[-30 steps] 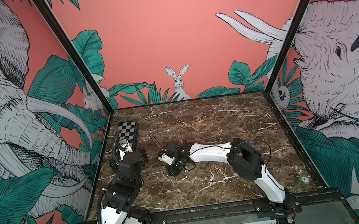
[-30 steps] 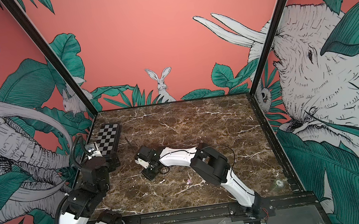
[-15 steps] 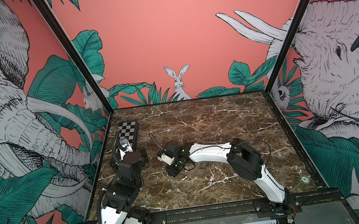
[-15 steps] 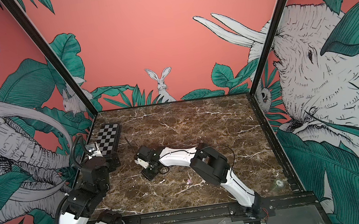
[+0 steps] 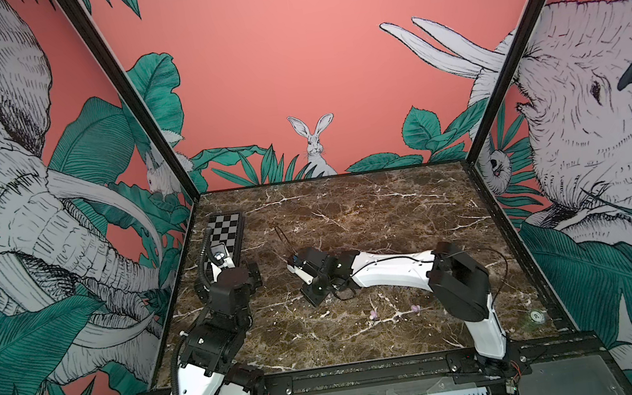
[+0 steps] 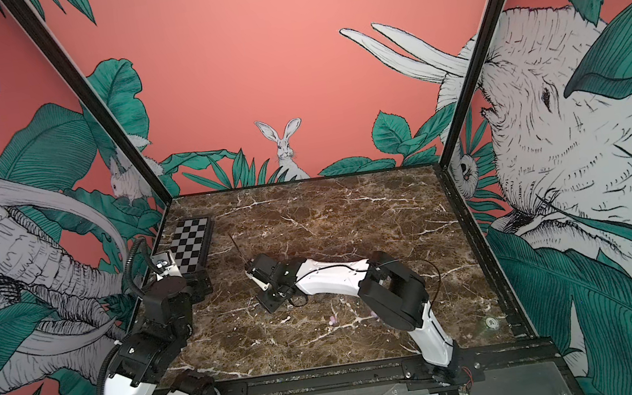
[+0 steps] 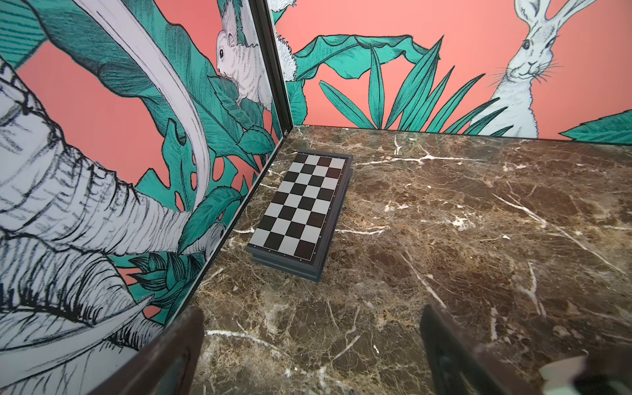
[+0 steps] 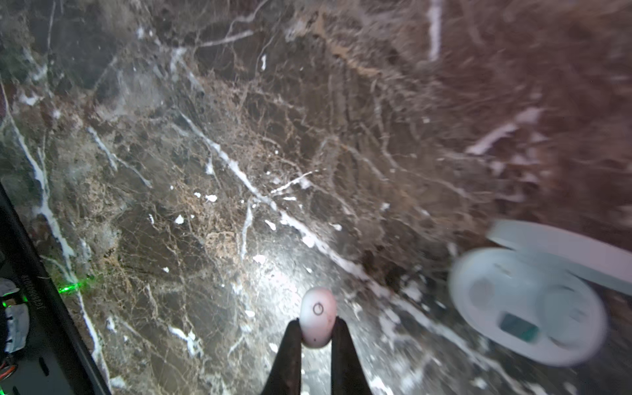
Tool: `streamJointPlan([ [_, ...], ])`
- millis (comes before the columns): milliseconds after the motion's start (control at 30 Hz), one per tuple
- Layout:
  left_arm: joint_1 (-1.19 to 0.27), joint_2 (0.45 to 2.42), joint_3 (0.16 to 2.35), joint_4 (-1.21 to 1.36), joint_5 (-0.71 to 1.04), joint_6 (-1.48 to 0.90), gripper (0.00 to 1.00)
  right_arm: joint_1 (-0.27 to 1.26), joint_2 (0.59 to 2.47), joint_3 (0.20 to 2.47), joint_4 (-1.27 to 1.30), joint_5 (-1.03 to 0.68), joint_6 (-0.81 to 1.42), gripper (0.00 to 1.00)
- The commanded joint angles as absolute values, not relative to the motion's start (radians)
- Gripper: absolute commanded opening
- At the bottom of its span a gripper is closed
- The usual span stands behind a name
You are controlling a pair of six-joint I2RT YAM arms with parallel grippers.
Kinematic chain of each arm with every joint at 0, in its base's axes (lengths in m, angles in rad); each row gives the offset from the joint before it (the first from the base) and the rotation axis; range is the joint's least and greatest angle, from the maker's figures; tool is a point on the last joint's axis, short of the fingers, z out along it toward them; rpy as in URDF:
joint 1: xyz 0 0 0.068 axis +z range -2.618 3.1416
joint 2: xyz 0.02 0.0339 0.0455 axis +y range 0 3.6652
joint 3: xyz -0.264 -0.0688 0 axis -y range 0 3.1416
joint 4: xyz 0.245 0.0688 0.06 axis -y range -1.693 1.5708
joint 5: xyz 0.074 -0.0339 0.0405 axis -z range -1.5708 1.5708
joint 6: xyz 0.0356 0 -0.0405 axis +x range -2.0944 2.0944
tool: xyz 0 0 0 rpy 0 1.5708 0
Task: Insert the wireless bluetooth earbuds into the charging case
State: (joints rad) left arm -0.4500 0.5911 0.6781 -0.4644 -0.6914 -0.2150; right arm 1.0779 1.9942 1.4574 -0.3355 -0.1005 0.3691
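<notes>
In the right wrist view my right gripper (image 8: 317,330) is shut on a whitish earbud (image 8: 318,309) with a ring mark, held just above the marble. A white charging case (image 8: 526,307) lies open beside it, blurred, with its two wells showing. In both top views the right gripper (image 5: 314,293) (image 6: 271,300) points down at mid-table and hides the case. Two lilac earbuds (image 5: 373,315) (image 5: 415,309) lie loose nearer the front; one lilac earbud (image 6: 332,321) shows plainly in a top view. My left gripper (image 7: 311,342) (image 5: 251,277) stands open over bare marble by the left wall.
A folded chessboard (image 5: 227,234) (image 6: 192,245) (image 7: 301,208) lies along the left wall at the back. A thin black wire (image 5: 284,238) rises behind the right gripper. A small round token (image 5: 536,315) sits at the front right. The black front rail (image 8: 51,307) runs close by.
The right gripper's jaws have drawn in onto the earbud. Only the right arm has visibly moved in the top views.
</notes>
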Motion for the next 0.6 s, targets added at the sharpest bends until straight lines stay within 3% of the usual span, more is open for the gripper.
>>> streamJointPlan([
  [0, -0.457, 0.597, 0.674, -0.446, -0.672, -0.203, 0.99, 1.078, 1.922, 1.388, -0.222, 0.021, 0.440, 0.00],
  [333, -0.488, 0.604, 0.620, -0.402, -0.452, -0.132, 0.99, 1.079, 1.863, 1.322, -0.212, 0.246, 0.547, 0.00],
  [567, -0.518, 0.621, 0.579, -0.404, -0.347, -0.158, 0.99, 1.078, 1.896, 1.340, -0.230, 0.275, 0.570, 0.00],
])
